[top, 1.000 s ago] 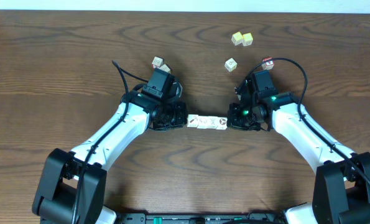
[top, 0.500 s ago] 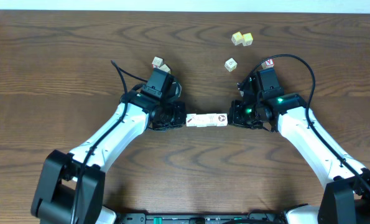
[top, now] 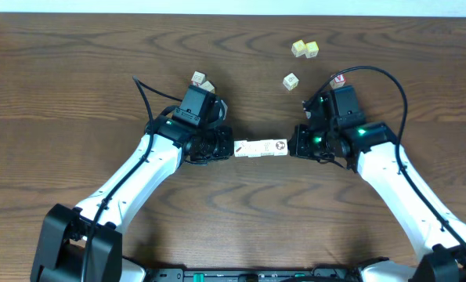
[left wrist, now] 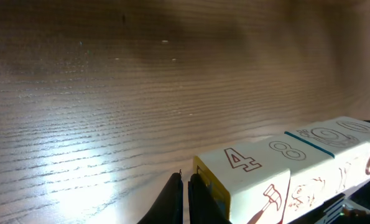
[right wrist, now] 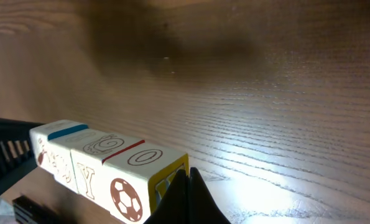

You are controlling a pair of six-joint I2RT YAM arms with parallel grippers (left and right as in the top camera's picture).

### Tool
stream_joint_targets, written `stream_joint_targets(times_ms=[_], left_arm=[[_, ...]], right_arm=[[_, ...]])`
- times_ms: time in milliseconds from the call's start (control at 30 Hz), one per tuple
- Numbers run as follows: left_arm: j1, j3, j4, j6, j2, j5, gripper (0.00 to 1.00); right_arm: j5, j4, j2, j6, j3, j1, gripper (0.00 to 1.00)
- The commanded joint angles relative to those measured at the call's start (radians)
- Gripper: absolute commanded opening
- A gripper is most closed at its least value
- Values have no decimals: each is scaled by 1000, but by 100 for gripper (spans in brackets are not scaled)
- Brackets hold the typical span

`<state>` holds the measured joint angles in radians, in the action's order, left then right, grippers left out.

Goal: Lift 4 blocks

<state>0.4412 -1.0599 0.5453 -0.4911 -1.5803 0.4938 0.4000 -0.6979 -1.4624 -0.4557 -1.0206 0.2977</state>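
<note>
Two loose cubes (top: 197,78) lie upper left of centre. The left gripper (top: 230,149), fingers clenched together, presses the left end of one row of four blocks (top: 261,147) at mid-frame. The right gripper (top: 292,146), likewise clenched, presses its right end. Four further cubes (top: 290,81) sit upper right.

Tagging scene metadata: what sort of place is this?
Probably a robot lab bench: a wood-grain table, a white left arm and right arm based at its near edge, a row of four blocks squeezed between them, loose blocks beyond.

2 yellowish cubes (top: 298,48) touching on wood tbl (top: 60,78); red-letter cube (top: 338,79) well apart.
</note>
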Motion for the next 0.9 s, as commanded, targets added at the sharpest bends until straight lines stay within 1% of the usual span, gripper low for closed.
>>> stream_joint_targets(times_ms=[0,333,867], left_arm=[[16,-19,-11,-12,21,109,7],[16,-19,-8,-12,68,109,7],[16,-19,-8,-12,69,108,7]], right_arm=[[121,-6,10,-11,-27,37,1],[120,-13,10,-11,-27,37,1],[121,-13,21,-11,-27,37,1]])
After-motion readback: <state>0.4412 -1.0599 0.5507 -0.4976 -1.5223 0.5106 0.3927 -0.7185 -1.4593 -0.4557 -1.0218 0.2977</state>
